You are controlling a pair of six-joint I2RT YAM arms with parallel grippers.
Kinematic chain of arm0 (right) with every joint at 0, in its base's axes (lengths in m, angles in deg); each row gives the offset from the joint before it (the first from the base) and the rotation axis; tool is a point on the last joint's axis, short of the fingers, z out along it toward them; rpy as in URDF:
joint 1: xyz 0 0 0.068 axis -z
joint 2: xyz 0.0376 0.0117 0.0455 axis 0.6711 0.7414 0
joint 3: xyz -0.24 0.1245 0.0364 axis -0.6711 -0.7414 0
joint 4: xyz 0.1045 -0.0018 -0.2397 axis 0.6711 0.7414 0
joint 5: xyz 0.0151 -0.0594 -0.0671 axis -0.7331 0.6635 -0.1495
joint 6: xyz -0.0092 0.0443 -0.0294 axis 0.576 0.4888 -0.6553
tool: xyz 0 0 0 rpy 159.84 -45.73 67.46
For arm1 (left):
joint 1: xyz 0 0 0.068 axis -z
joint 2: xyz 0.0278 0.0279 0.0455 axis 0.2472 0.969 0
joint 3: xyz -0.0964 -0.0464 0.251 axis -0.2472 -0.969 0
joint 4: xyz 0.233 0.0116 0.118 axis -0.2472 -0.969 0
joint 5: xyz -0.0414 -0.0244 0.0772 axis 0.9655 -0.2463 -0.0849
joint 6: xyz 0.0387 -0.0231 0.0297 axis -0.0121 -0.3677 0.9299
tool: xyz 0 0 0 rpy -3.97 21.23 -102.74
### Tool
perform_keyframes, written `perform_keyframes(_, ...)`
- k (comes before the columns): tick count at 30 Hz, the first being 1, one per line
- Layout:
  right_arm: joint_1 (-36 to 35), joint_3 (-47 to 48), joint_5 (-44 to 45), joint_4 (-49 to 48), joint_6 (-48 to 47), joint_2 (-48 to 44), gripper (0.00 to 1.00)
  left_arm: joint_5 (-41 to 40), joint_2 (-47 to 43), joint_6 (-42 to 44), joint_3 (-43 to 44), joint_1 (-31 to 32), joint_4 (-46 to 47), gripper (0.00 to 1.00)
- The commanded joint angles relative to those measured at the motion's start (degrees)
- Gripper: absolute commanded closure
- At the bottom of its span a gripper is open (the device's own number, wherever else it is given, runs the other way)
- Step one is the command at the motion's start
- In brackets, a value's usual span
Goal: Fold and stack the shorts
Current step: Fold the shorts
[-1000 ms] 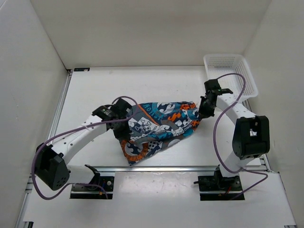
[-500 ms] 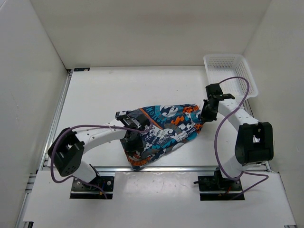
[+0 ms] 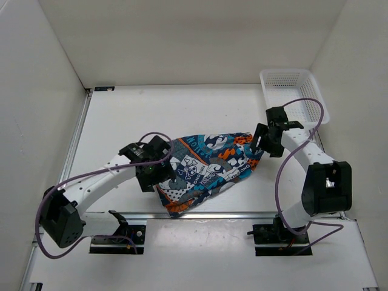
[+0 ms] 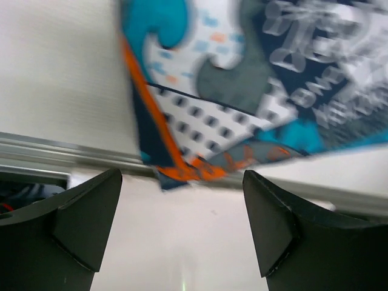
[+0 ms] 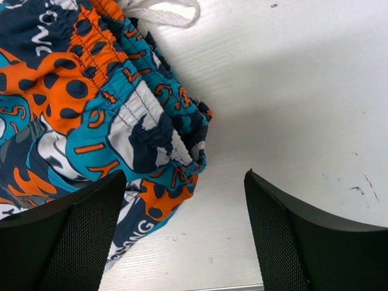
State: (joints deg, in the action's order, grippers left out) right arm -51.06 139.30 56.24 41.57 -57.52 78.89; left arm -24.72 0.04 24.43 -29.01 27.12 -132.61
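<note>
**Limp shorts, both grippers open**

The soft patchwork-print fabric shorts (image 3: 209, 163) lie in a rough wedge on the white table (image 3: 121, 121), with the near corner reaching the metal rail (image 3: 242, 214). They look light, floppy and probably slippery. The gathered elastic waistband (image 5: 151, 121) seems the firmest place to hold. The left gripper (image 4: 182, 230) and right gripper (image 5: 185, 224) flank the shorts, jaws apart and holding nothing.

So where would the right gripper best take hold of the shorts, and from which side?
The elastic waistband end, pinched from the right. It lies bunched into a thick ridge at the right edge of the shorts, just ahead of the open right gripper, so it can likely close across all layers there.
</note>
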Motion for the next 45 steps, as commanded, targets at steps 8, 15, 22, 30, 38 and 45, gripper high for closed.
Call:
perform_keyframes(8,2.0,-4.8,-3.4,-2.2,0.3,-4.3,0.28,6.7,3.4,1.4,-12.2,0.9,11.2,0.15)
perform_keyframes(15,2.0,-6.3,-6.3,-6.4,0.3,-3.1,0.51,4.6,10.0,0.8,-11.0,3.2,13.1,0.5)
perform_keyframes(22,2.0,-5.8,-10.2,-9.5,0.3,1.8,0.76,2.7,11.4,0.8,-9.2,3.2,13.1,0.81)
perform_keyframes(30,2.0,-2.1,-9.6,-7.3,0.8,-0.6,1.0,3.7,5.2,1.6,-5.6,3.2,8.5,0.9)
perform_keyframes(38,2.0,3.8,-5.3,-3.8,2.5,-6.7,1.0,4.8,0.2,11.2,9.7,3.9,-5.4,0.9)
perform_keyframes(45,2.0,2.3,-1.3,-3.9,3.8,-6.0,1.0,9.7,3.2,11.0,3.0,9.6,1.2,0.9)
